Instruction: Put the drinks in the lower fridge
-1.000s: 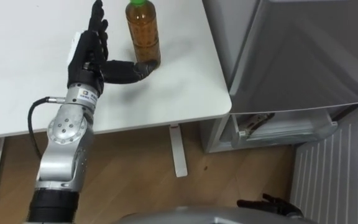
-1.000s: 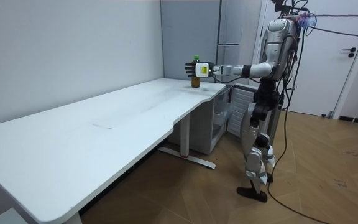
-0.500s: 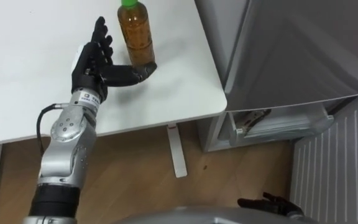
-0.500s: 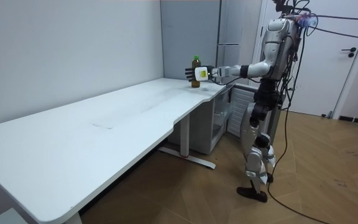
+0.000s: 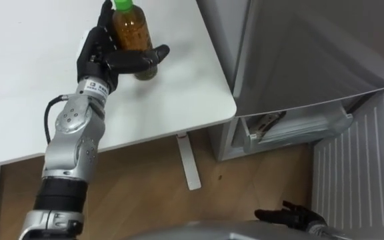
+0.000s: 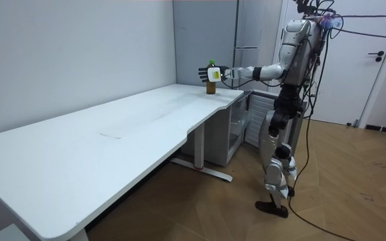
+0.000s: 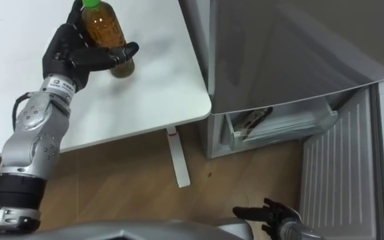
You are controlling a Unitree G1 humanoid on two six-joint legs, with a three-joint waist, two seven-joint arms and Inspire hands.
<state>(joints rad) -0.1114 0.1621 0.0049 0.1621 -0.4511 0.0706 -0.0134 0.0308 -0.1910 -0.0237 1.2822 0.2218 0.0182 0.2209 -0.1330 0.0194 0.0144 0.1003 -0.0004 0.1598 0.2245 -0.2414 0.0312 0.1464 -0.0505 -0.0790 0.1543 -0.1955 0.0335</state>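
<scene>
Early in the job, by the look of it: pick-up under way, nothing stowed yet.

Nearest, low over the wooden floor: right hand, dark fingers loosely spread, empty. Further out: left hand open round the bottle, not yet closed on it, thumb across its front, near the rounded corner of the table. Not lifted yet, still resting on the top.

Left to do, judging from this: carry it to the fridge just beside the table, get down to the lower part, seemingly open already, and set it inside.

Bottle: clear plastic, rounded, amber drink, green cap; likely smooth and light. Table: flat matt white. Low in the fridge: a clear-fronted shelf beside a ribbed white panel. Above, a smooth grey front.
</scene>
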